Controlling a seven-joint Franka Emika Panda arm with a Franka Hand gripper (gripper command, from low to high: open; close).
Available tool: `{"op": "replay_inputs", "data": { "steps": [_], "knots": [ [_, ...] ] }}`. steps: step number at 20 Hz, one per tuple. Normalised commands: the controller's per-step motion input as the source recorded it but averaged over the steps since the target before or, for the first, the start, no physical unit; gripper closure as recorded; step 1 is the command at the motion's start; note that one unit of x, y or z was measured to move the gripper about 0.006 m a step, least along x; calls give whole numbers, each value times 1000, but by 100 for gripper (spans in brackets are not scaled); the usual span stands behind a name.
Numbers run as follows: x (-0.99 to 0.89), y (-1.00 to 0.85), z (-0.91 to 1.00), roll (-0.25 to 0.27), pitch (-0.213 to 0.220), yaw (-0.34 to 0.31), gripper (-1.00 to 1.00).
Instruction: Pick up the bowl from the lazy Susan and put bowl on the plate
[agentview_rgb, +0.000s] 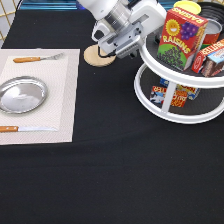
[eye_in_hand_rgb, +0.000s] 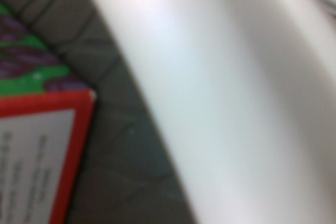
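Note:
The lazy Susan (agentview_rgb: 172, 118) stands at the exterior view's right, two white tiers with dark grey trays. Its white rim (eye_in_hand_rgb: 240, 100) and grey tray fill the wrist view. The black bowl shows partly at the exterior view's top right corner. The silver plate (agentview_rgb: 22, 95) lies empty on a pale placemat (agentview_rgb: 65, 100) at the exterior view's left. My gripper (agentview_rgb: 144, 48) reaches down from the exterior view's top to the left edge of the upper tier, next to a red raisins box (agentview_rgb: 181, 37), which also shows in the wrist view (eye_in_hand_rgb: 37, 160).
A round tan wooden disc (agentview_rgb: 97, 56) lies just left of the gripper. A fork (agentview_rgb: 37, 59) and a knife (agentview_rgb: 25, 129) flank the plate on the placemat. More boxes (agentview_rgb: 212, 57) and a yellow lid (agentview_rgb: 187, 7) crowd the upper tier; packets (agentview_rgb: 172, 95) lie on the lower tier.

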Motion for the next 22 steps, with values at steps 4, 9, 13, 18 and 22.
{"op": "replay_inputs", "data": {
  "steps": [4, 9, 13, 18, 22],
  "knots": [
    [594, -135, 0, 63, 9, 91, -100],
    [-37, -83, 325, 22, 7, 51, -100],
    [-459, 0, 663, -35, -35, 47, -100],
    [-758, 73, 414, -122, -81, 46, -100],
    [-893, 179, 114, -160, -77, 45, -100]
  ]
}}
